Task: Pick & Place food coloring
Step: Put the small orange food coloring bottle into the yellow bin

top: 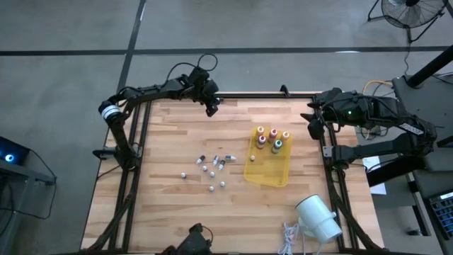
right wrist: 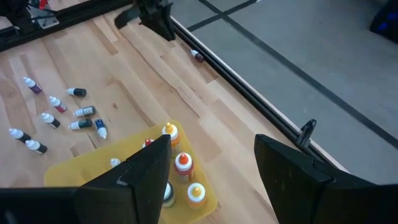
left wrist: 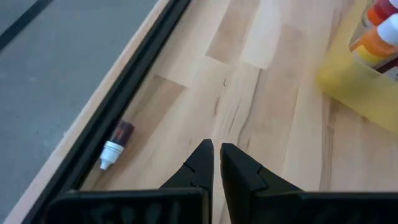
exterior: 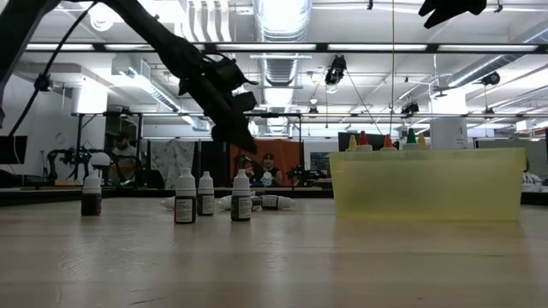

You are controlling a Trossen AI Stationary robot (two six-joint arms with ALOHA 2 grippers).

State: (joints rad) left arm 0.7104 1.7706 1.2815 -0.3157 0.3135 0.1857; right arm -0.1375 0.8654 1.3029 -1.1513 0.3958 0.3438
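The food coloring sits in two groups on the pale wooden worktop (top: 177,205): several small bottles with orange, red and green tops (top: 272,139) stand upright at the far end of a translucent yellow rectangular tray (top: 272,173), while a scatter of tiny whitish vials (top: 211,170) lies just beside the tray toward the left arm, some upright and some on their sides (the low view shows at least four standing). One more small vial with a white cap and dark body (left wrist: 115,142) lies on its side apart from the rest, against the black rail at the worktop's far edge. The left gripper (top: 211,110) hangs above that far edge near this stray vial, its jaws clenched together and gripping nothing. The right gripper (top: 313,127) waits above the worktop's right edge, its jaws spread apart and empty. A large white cylinder (top: 318,218) lies near the worktop's near right corner.
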